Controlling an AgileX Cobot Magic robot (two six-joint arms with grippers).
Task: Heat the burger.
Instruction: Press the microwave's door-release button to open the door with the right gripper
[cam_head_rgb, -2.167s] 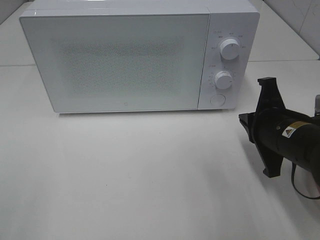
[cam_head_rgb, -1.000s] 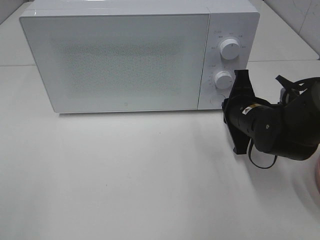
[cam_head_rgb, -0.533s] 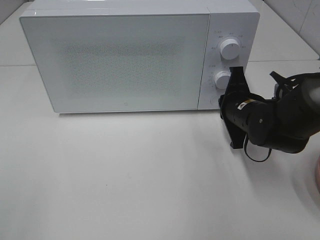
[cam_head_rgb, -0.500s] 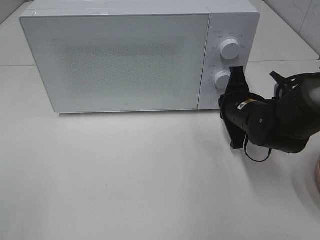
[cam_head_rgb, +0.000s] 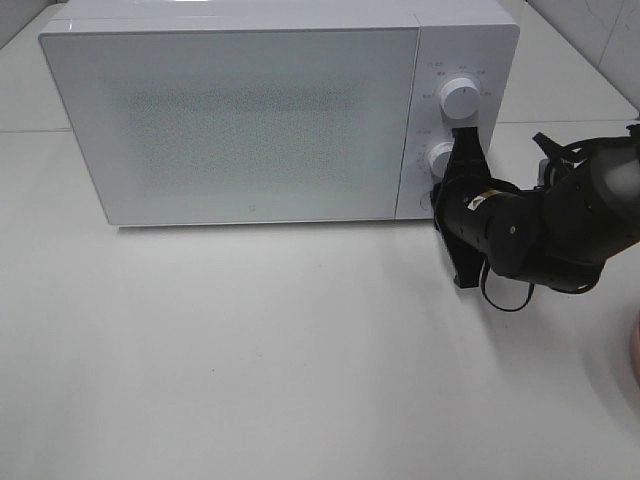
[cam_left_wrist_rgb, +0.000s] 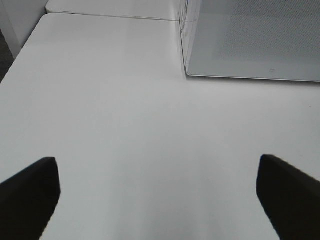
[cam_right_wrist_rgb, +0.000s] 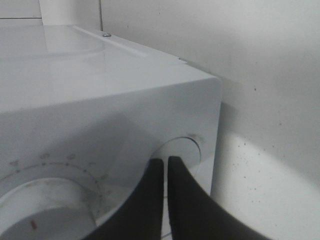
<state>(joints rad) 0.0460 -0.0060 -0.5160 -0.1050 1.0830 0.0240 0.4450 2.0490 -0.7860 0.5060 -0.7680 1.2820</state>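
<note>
The burger is out of view. A white microwave (cam_head_rgb: 250, 110) stands at the back of the table with its door closed. My right gripper (cam_head_rgb: 441, 196) is shut, and its tips are at the round button (cam_right_wrist_rgb: 183, 148) at the bottom of the control panel. In the right wrist view the gripper (cam_right_wrist_rgb: 165, 162) shows two dark fingers pressed together against that button, beside the lower knob (cam_right_wrist_rgb: 45, 210). My left gripper (cam_left_wrist_rgb: 160, 195) is open and holds nothing. It hovers over bare table, off the microwave's (cam_left_wrist_rgb: 250, 40) left front corner.
The upper knob (cam_head_rgb: 459, 98) sits above the half-hidden lower knob (cam_head_rgb: 443, 157). The right arm's black body (cam_head_rgb: 540, 225) lies across the table in front of the panel. A pinkish rim (cam_head_rgb: 635, 345) shows at the far right edge. The white table (cam_head_rgb: 250, 350) spreads in front.
The right arm has swung left from the table's right side to the microwave's control panel, bringing its shut tips to the round button. The left gripper has stayed open.
</note>
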